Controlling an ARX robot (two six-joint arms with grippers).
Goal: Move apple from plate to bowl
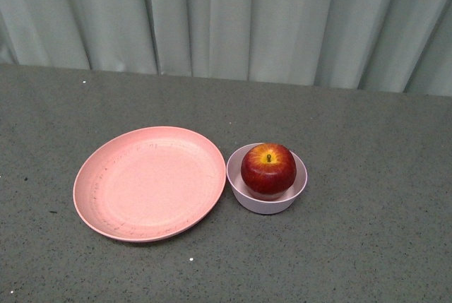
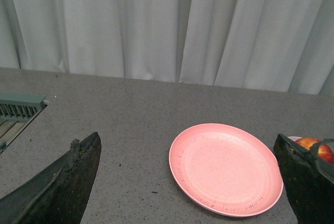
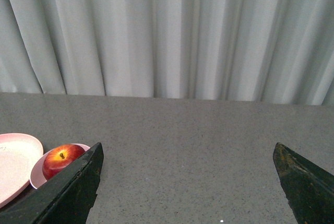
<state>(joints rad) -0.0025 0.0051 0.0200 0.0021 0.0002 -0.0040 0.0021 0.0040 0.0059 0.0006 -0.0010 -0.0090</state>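
Observation:
The dark red apple [image 1: 268,169] with a yellow patch round its stem sits inside the small pale pink bowl [image 1: 248,200]. The wide salmon-pink plate [image 1: 148,183] lies bare just left of the bowl, nearly touching it. Neither arm shows in the front view. In the left wrist view my left gripper [image 2: 188,153] is open and empty, with the plate [image 2: 224,167] between its fingers and a bit of the apple [image 2: 315,148] behind one finger. In the right wrist view my right gripper [image 3: 188,161] is open and empty above bare table, with the apple [image 3: 60,160], bowl [image 3: 37,174] and plate [image 3: 13,162] off to one side.
Everything rests on a grey speckled table [image 1: 367,147] with a pale curtain [image 1: 233,13] behind it. A grey-green slatted object [image 2: 18,110] lies at the table's edge in the left wrist view.

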